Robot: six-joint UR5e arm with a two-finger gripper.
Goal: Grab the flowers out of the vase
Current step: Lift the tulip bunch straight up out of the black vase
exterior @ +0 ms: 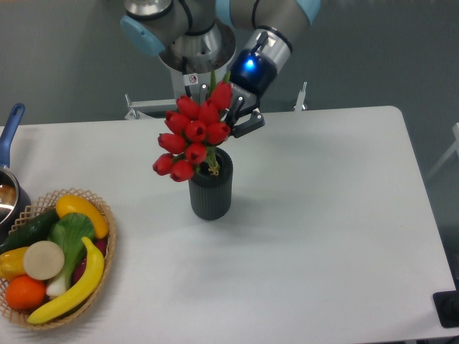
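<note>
The flowers [192,136], a tight bunch of red tulip buds on green stems, stand in the vase [211,188], a dark ribbed cylinder at the middle of the white table [323,215]. The bunch leans to the left, with its stems still inside the vase's mouth. My gripper [233,122] comes down from the back, right behind and to the right of the top buds. One black finger [249,127] sticks out to the right of the buds, and the other is partly hidden behind them. The jaws are closed on the stems.
A woven basket [107,247] with a banana, an orange, a cucumber and other produce sits at the front left corner. A pot with a blue handle [10,129] is at the left edge. The arm's base [195,50] stands behind the vase.
</note>
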